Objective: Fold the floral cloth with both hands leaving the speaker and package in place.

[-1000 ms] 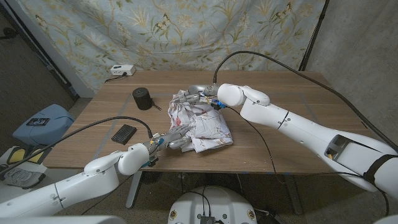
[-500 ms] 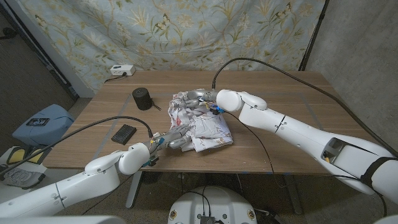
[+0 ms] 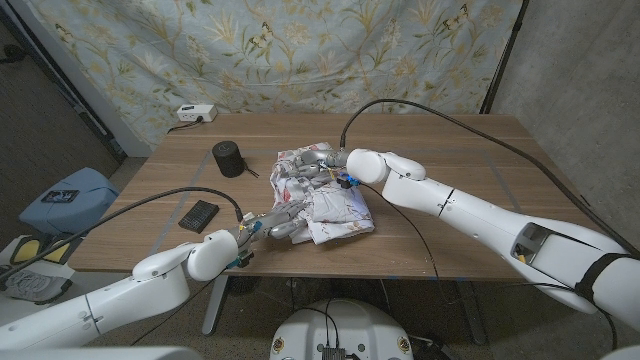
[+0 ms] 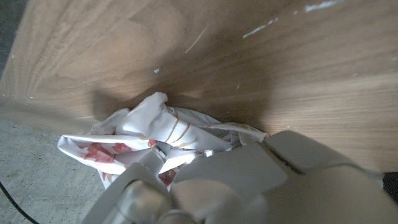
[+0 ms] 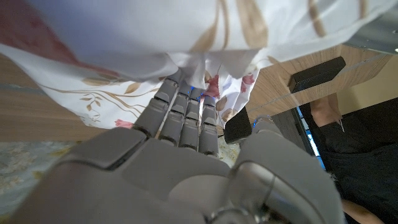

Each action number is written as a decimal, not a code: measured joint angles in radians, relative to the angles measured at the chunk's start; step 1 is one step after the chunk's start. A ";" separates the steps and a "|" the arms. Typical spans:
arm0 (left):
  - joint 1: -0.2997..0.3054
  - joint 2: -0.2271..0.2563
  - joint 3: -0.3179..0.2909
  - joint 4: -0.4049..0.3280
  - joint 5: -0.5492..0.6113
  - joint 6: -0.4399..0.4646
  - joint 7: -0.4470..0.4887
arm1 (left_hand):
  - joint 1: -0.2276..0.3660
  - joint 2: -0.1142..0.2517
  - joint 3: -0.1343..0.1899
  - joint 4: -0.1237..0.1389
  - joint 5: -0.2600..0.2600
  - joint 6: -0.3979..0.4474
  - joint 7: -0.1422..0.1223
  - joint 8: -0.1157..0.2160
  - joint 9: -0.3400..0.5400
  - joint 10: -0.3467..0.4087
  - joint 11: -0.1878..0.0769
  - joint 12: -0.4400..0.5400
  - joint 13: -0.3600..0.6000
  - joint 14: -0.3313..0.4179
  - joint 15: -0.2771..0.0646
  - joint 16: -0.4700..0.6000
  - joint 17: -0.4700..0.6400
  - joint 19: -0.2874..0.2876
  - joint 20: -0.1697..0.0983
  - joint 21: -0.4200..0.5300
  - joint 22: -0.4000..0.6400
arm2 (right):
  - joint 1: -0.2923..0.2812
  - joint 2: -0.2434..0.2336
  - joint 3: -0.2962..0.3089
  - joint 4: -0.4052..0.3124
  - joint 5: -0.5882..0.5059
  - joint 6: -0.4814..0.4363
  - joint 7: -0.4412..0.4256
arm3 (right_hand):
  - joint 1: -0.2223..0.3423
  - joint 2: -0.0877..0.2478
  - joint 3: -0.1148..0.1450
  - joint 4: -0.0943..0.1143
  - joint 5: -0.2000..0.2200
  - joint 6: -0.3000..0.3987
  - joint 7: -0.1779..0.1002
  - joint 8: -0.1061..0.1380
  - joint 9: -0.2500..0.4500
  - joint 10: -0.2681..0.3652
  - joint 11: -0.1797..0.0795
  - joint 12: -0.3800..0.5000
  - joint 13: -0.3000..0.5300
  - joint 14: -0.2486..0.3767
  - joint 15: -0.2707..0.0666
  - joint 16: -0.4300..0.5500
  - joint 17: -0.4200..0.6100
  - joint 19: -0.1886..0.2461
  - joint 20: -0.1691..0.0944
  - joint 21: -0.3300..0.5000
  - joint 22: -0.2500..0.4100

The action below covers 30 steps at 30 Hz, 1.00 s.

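Observation:
The floral cloth lies crumpled in the middle of the table. My left hand rests open on its near-left corner; in the left wrist view a bunched fold of cloth sticks out past that hand. My right hand is at the cloth's far edge. In the right wrist view its fingers reach into the folds of the cloth, with fabric draped over their tips. The black cylindrical speaker stands left of the cloth. The flat black package lies near the left front edge.
A white box with a cable sits at the table's far left edge. Bare wood stretches to the right of the cloth under my right arm. A patterned curtain hangs behind the table.
My right arm has shifted a little left and nearer, and its hand has settled lower on the cloth's far edge. The left hand stays open in the same place.

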 measured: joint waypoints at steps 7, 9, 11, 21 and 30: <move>0.004 -0.001 -0.007 0.003 -0.010 -0.011 0.015 | 0.005 0.005 0.003 -0.003 0.000 0.012 0.002 0.000 0.000 0.002 -0.002 0.009 0.002 0.002 -0.002 0.010 0.001 0.002 -0.002 0.011 0.001 | 0.001 0.008 -0.006 0.021 0.003 0.008 -0.001 | 0.000 0.000 0.003 0.003 0.000 0.000 0.000 0.000 0.000 0.000 0.000 0.000 0.000 0.000 0.000 0.000 0.000 0.000 0.000 0.000 0.000; 0.005 -0.002 -0.009 0.004 -0.011 -0.012 0.018 | 0.006 0.006 0.003 -0.003 0.000 0.012 0.002 0.000 0.000 0.002 -0.001 0.010 0.002 0.002 -0.002 0.010 0.000 0.002 -0.002 0.012 0.001 | 0.001 0.009 -0.008 0.027 0.003 0.010 -0.001 | 0.000 0.000 0.004 0.004 0.000 0.000 0.000 0.000 0.000 0.000 0.000 0.000 0.000 0.000 0.000 0.000 0.000 0.002 -0.002 0.000 0.000; 0.005 -0.002 -0.010 0.005 -0.011 -0.013 0.019 | 0.006 0.006 0.003 -0.003 0.000 0.012 0.002 0.000 0.002 0.002 -0.001 0.011 0.002 0.002 -0.002 0.010 0.000 0.002 -0.002 0.012 0.001 | 0.001 0.009 -0.008 0.029 0.004 0.012 -0.001 | 0.000 0.000 0.004 0.004 0.000 0.000 0.000 0.000 0.000 0.000 0.000 0.000 0.000 0.000 0.000 0.000 0.000 0.005 -0.005 0.000 0.000; 0.011 0.005 -0.022 -0.004 -0.018 -0.017 0.027 | 0.011 0.000 0.003 -0.003 0.000 0.021 0.000 0.000 0.002 0.013 -0.001 0.012 0.000 0.008 -0.007 0.016 -0.004 0.002 -0.002 0.012 0.001 | -0.002 0.000 -0.011 0.018 0.005 0.011 0.010 | -0.004 0.004 0.004 0.004 0.000 0.000 0.000 0.000 0.000 0.000 0.000 0.000 0.000 0.000 0.000 0.000 -0.006 0.005 -0.005 -0.004 -0.003; 0.035 0.029 -0.051 -0.044 -0.029 -0.005 0.044 | 0.011 0.000 0.007 -0.007 0.000 0.031 -0.003 0.004 0.002 0.049 0.027 0.012 0.000 0.064 0.042 0.010 -0.003 0.044 0.041 0.016 0.001 | -0.016 -0.028 0.009 -0.035 0.011 -0.012 0.015 | -0.004 0.004 0.007 0.001 0.000 0.000 0.000 0.000 -0.001 0.000 0.000 0.000 0.000 0.000 0.000 0.000 -0.006 0.005 -0.005 -0.007 -0.003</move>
